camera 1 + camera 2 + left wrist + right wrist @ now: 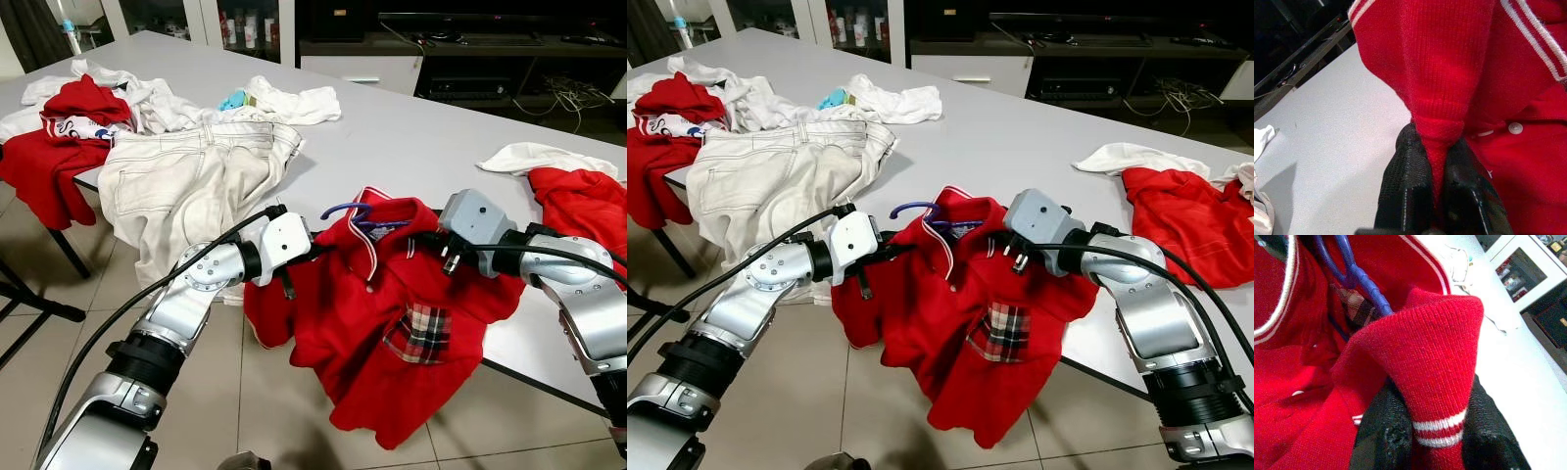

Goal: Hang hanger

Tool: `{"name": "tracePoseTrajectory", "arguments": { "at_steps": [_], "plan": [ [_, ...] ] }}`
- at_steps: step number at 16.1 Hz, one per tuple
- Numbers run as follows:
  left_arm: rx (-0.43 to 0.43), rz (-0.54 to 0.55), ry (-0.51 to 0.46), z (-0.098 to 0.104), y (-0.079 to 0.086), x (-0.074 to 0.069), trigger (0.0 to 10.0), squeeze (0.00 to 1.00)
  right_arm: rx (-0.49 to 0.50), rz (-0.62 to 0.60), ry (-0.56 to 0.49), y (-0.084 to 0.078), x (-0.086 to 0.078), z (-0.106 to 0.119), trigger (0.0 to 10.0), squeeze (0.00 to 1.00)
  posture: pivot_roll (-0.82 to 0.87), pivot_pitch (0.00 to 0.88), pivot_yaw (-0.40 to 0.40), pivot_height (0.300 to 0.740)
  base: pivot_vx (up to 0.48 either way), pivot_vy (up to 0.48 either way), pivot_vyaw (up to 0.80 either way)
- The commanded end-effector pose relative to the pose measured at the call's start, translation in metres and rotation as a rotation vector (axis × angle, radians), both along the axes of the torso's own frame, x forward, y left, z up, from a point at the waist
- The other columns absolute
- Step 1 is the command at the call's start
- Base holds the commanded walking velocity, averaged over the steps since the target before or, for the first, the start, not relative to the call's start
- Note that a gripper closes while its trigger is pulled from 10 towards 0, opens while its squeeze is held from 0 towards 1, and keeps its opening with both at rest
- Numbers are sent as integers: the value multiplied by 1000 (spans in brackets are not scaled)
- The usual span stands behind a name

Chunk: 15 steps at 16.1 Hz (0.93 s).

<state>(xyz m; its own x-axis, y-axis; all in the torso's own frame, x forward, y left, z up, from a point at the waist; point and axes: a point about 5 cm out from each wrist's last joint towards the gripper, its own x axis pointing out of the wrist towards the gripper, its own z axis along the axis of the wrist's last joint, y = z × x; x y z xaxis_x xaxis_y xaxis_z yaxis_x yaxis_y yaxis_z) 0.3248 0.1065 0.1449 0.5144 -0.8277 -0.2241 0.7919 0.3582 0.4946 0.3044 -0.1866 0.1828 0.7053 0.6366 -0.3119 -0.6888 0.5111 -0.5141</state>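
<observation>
You have the grey worktop (pixel 411 137) in front of you, and the red polo shirt (pixel 392 323) drapes over its near edge. Your left pincer (pixel 1437 196) is clamped on one collar side, your right pincer (pixel 1437 440) on the other. The purple hanger (pixel 345 211) sits inside the neck, hook poking out; judging by this, lifting and hanging remain.

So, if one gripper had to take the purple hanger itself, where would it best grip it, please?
Probably the hook of the purple hanger, coming from the table side. It is the part that sticks out of the collar of the red polo shirt, which the left gripper and right gripper pinch at the collar.
</observation>
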Motion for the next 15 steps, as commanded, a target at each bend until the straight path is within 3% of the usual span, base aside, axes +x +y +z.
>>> {"name": "tracePoseTrajectory", "arguments": {
  "at_steps": [1,5,6,7,8,12,13,14,15],
  "plan": [
    [-32,1,-31,10,-1,2,10000,0,11,-2,-3,-2,0,2,0,0,-49,0,2,740,0,0,0],
    [-31,3,-34,10,-1,2,10000,0,6,-4,-3,-2,0,0,0,0,-49,0,2,740,0,0,0],
    [-160,193,-46,21,8,18,10000,1000,78,-46,-30,-3,-4,-4,0,0,-59,0,4,740,0,0,0],
    [-225,292,-49,25,12,26,10000,1000,118,-71,-45,-3,-6,-6,0,0,-61,0,6,740,0,0,0],
    [-247,296,-46,26,11,26,10000,0,125,-77,-48,-3,-6,-7,0,0,-62,0,7,740,0,0,0],
    [-273,284,-61,29,10,24,10000,0,129,-103,-63,-6,-5,-7,0,0,-61,0,8,740,0,0,0],
    [-278,267,-61,29,11,23,10000,878,127,-110,-70,-7,-4,-7,0,0,-61,0,8,740,0,0,0],
    [-283,247,-58,30,11,21,10000,1000,128,-119,-76,-9,-4,-6,0,0,-59,0,7,740,0,0,0],
    [-269,227,-51,28,11,19,10000,1000,125,-133,-87,-11,-2,-5,0,0,-59,0,7,740,0,0,0]
  ]
}}
